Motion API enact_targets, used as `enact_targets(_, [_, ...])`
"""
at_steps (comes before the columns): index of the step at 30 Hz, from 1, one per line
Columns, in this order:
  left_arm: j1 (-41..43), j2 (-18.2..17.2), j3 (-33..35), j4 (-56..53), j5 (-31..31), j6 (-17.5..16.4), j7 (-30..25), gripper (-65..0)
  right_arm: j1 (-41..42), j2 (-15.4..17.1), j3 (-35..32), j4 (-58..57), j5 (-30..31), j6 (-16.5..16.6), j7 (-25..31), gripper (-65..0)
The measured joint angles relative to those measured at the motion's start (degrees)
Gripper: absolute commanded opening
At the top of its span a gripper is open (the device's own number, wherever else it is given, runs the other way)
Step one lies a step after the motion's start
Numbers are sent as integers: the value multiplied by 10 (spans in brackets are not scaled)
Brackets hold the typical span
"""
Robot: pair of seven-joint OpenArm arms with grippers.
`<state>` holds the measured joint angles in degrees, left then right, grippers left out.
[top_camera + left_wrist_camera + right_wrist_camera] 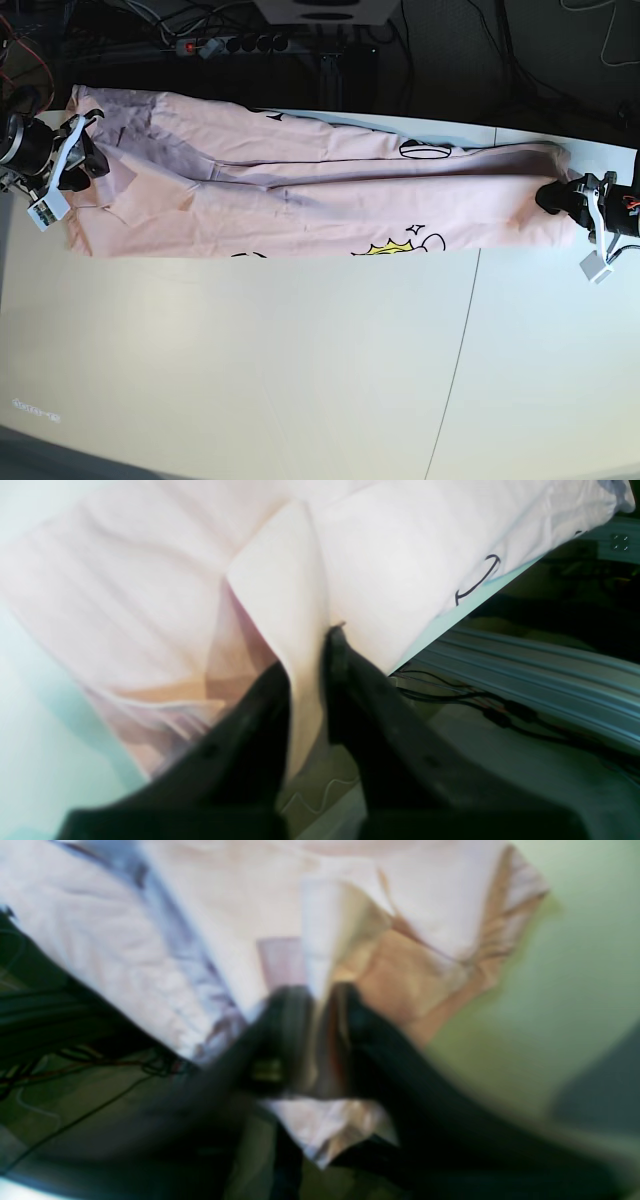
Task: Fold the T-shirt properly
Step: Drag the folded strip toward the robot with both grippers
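The T-shirt (300, 205) lies as a long folded band across the upper part of the base view, its far edge at the surface (300, 380) rim. I read the left claw (307, 667), at the right end of the band, as parted narrowly with a fold of cloth between the jaws. The right claw (320, 1030), at the left end, also has cloth between its jaws; blur prevents a firm reading. Risk: if one end drops free first, I expect the band to skew, or cloth may snag and lift.
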<state>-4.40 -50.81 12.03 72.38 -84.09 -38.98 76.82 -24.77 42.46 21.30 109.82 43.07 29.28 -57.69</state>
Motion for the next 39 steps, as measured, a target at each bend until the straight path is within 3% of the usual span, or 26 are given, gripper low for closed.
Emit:
enact_targets(2, [9,0,0,0,2,0,-3,-481,0,-11,0,0,-12,-1,5,-301])
enact_targets(6, [12,0,0,0,2,0,-4,-481,13,-28,0,-1,-49,-2,21,-303])
enact_targets(10, [12,0,0,1,2,0,-3,-482,37,-29,1,0,-13,-3,14,-321])
enact_targets(11, [12,0,0,4,2,0,-3,-482,41,-28,1,4,10,-3,9,-374])
enact_targets(14, [16,0,0,12,1,0,-4,-482,42,-31,1,31,30,-2,-1,-650])
enact_targets(24, [101,1,0,104,3,0,-6,-486,25,-113,2,35,48,-2,-8,-650])
enact_targets(29, [108,13,0,129,2,0,-9,-486,14,-119,1,4,47,-2,-6,-650])
enact_targets(39, [109,21,0,128,3,0,-15,-486,9,-120,1,-107,-51,-2,-2,-650])
